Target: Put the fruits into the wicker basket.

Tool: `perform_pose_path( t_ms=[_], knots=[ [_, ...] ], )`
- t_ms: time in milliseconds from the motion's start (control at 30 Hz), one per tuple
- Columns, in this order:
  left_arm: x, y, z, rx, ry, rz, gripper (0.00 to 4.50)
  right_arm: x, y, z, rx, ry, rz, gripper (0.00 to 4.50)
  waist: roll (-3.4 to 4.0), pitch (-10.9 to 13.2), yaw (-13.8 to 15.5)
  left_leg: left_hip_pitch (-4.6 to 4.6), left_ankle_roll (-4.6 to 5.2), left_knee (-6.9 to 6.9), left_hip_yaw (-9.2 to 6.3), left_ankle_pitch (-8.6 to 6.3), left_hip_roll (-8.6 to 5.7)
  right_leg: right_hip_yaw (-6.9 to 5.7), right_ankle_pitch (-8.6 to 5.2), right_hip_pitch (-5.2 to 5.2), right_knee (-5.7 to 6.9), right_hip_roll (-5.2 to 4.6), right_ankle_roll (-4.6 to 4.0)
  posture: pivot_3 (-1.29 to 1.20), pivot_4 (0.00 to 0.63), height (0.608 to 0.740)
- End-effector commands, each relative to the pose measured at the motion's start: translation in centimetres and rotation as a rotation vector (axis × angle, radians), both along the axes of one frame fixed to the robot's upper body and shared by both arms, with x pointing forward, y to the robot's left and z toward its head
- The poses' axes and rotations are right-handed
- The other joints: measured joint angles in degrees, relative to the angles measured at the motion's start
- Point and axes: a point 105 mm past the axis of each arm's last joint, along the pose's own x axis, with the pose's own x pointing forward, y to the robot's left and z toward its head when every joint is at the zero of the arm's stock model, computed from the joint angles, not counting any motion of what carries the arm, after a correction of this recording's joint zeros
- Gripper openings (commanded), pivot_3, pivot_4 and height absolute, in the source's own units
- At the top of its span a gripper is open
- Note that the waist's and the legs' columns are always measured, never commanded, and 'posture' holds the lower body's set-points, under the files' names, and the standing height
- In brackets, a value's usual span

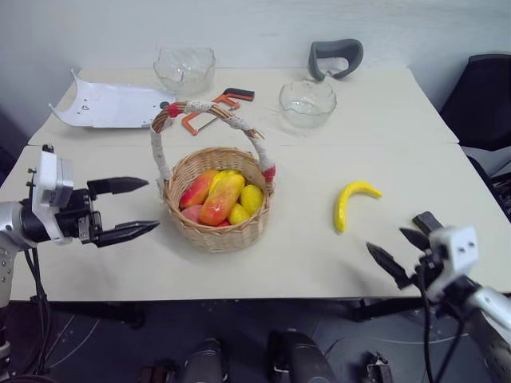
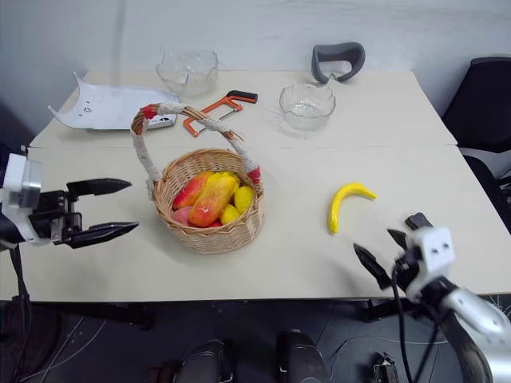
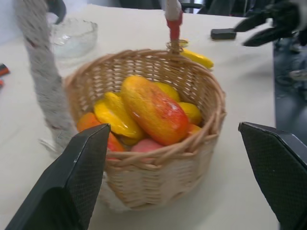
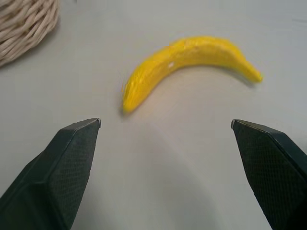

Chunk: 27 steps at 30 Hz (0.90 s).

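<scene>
Setting: two pale cream surface (image 1: 319, 263) sections pushed together, against a light wall.
Left claw (image 1: 134, 209): spread wide and empty, pointing level toward the wicker basket from the robot's left, close to its wall but apart from it.
Right claw (image 1: 399, 250): spread wide and empty, low at the near right edge, aimed at the banana, clearly short of it.
Banana (image 1: 351, 201): curved, all yellow, lying flat on the bare surface to the right of the basket, untouched.
Wicker basket (image 1: 217, 231): round, tan, upright near the middle, with a tall arched handle wrapped in white cloth and red bands.
Mango (image 1: 222, 198): yellow shading to red-orange, lying on top of the other fruit inside the basket.
Lemons (image 1: 251, 198): small and yellow, tucked beside the mango.
Far side: two clear glass bowls (image 1: 307, 102), an orange hacksaw (image 1: 214, 108), a white plastic panel (image 1: 112, 105) and a grey headset cushion (image 1: 335, 57).
</scene>
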Motion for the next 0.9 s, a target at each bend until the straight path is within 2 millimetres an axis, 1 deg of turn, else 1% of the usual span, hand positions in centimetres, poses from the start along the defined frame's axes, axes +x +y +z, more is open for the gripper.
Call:
perform_pose_path(
  t_ms=[33,133,233,333,400,467,500,600,667,700,800,833,900],
  knots=[
    [-1.0,-1.2,1.2,-0.031,-0.035,-0.067,4.49,2.7,0.6,0.9,-0.017,0.012,-0.074,4.50,0.01,0.0,0.0,-0.03,-0.07,0.00,-0.01,0.03,0.00,-0.01,-0.03,-0.04,0.05,0.01,0.01,0.00,0.150,0.740],
    [-1.9,-2.0,1.1,-0.057,-0.027,-0.127,4.49,5.5,1.5,1.1,-0.015,0.035,-0.116,4.50,0.00,0.0,-0.1,-0.07,-0.16,0.08,0.01,0.07,-0.02,-0.01,-0.05,-0.07,0.09,0.00,0.04,0.00,0.150,0.740],
    [-2.5,-2.4,0.9,-0.069,-0.008,-0.141,4.49,7.4,2.8,1.0,-0.014,0.062,-0.120,4.50,0.00,0.0,-0.1,-0.08,-0.10,0.13,0.05,0.07,-0.04,0.03,-0.01,-0.05,0.08,-0.02,0.10,0.00,0.150,0.740],
    [-2.8,-2.4,0.7,-0.079,-0.019,-0.130,4.49,8.7,3.9,0.5,0.000,0.103,-0.140,4.50,0.00,0.0,-0.2,-0.07,-0.08,0.12,0.05,0.07,-0.04,0.04,-0.01,-0.06,0.10,-0.02,0.10,0.00,0.150,0.740],
    [-3.0,-2.3,0.5,-0.076,-0.012,-0.122,4.49,8.9,4.4,0.0,0.003,0.145,-0.138,4.50,0.00,0.0,-0.2,-0.08,-0.09,0.10,0.05,0.08,-0.03,0.04,-0.01,-0.06,0.10,-0.01,0.10,0.00,0.150,0.740],
    [-3.2,-2.3,0.2,-0.064,-0.009,-0.116,4.50,8.7,5.2,-0.4,0.022,0.197,-0.119,4.10,0.01,0.0,-0.2,-0.08,-0.09,0.10,0.05,0.08,-0.03,0.04,-0.01,-0.07,0.10,-0.02,0.10,0.00,0.150,0.740],
    [-3.3,-2.2,0.2,-0.061,-0.011,-0.113,4.50,8.5,5.7,-0.4,0.038,0.215,-0.097,3.90,0.01,0.0,-0.2,-0.08,-0.08,0.10,0.05,0.07,-0.03,0.04,-0.01,-0.07,0.09,-0.02,0.10,0.00,0.150,0.740],
    [-3.3,-2.3,0.2,-0.057,-0.015,-0.108,4.50,8.0,6.1,0.4,0.064,0.218,-0.053,2.94,0.01,0.0,-0.2,-0.10,-0.02,0.13,0.05,0.04,-0.03,0.04,-0.01,-0.07,0.09,-0.03,0.11,0.00,0.150,0.740],
    [-3.3,-2.3,0.2,-0.058,-0.016,-0.107,4.50,7.4,6.3,1.4,0.079,0.198,0.030,2.26,0.01,0.0,-0.2,-0.09,0.06,0.12,0.05,0.00,-0.03,0.04,-0.01,-0.06,0.09,-0.03,0.11,0.00,0.150,0.740],
    [-3.3,-2.3,0.2,-0.062,-0.008,-0.108,4.50,6.8,6.5,2.1,0.072,0.185,0.102,1.95,0.02,0.0,-0.2,-0.09,0.06,0.11,0.04,0.00,-0.03,0.03,-0.01,-0.06,0.09,-0.03,0.11,0.00,0.150,0.740],
    [-3.3,-2.2,0.2,-0.066,-0.002,-0.103,4.50,3.4,6.8,2.8,0.048,0.296,0.338,0.96,0.08,0.0,0.0,-0.12,0.15,0.09,0.05,-0.05,-0.05,0.03,-0.01,-0.06,0.04,-0.03,0.12,0.00,0.150,0.740],
    [-3.3,-2.1,0.1,-0.064,-0.001,-0.101,4.50,1.7,7.2,3.4,0.025,0.324,0.458,0.64,0.08,0.0,0.0,-0.11,0.17,0.09,0.02,-0.07,-0.05,0.00,-0.03,-0.03,0.00,-0.03,0.15,0.00,0.150,0.740],
    [-3.3,-2.1,-0.1,-0.064,0.001,-0.093,4.50,-2.4,8.1,4.5,-0.050,0.372,0.737,0.64,0.16,0.1,0.0,-0.16,0.21,0.12,0.04,-0.10,-0.05,0.00,-0.02,-0.06,-0.02,-0.03,0.16,0.00,0.150,0.740]
  ],
)
